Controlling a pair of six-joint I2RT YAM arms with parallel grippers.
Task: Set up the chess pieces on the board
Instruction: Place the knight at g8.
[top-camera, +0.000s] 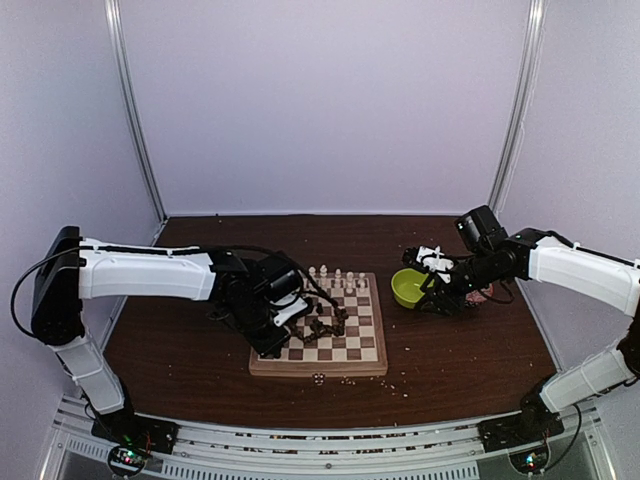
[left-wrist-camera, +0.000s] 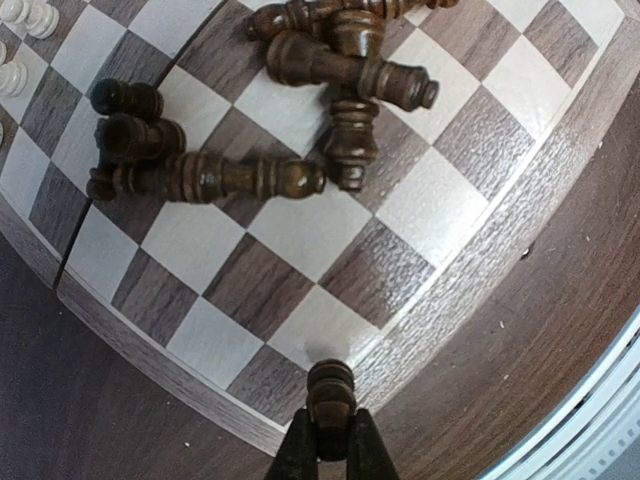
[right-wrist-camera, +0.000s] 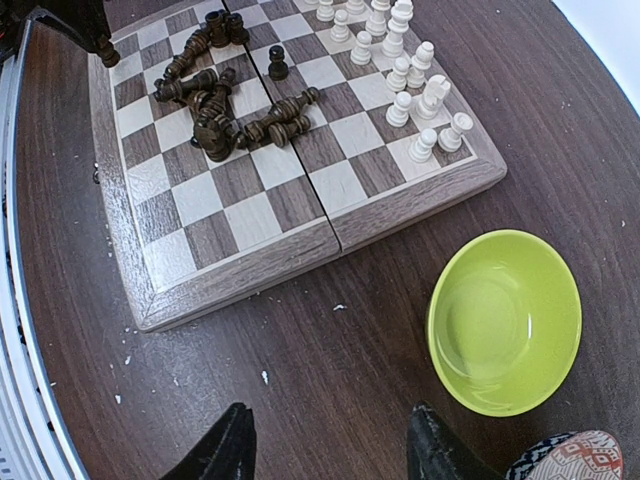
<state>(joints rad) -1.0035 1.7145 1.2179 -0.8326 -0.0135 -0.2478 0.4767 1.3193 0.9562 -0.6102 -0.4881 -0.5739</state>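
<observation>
Left tool (left-wrist-camera: 331, 445) gripped a dark piece (left-wrist-camera: 331, 392), right tool (right-wrist-camera: 330, 440) gaped wide; we judged it should land upright, centred on its square of the board (left-wrist-camera: 490, 265).

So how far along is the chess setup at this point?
Done: the white pieces stand along one edge of the board. In hand: the left gripper is shut on one dark piece near the board's edge. Left: most dark pieces lie heaped mid-board; the right gripper is open and empty.
</observation>
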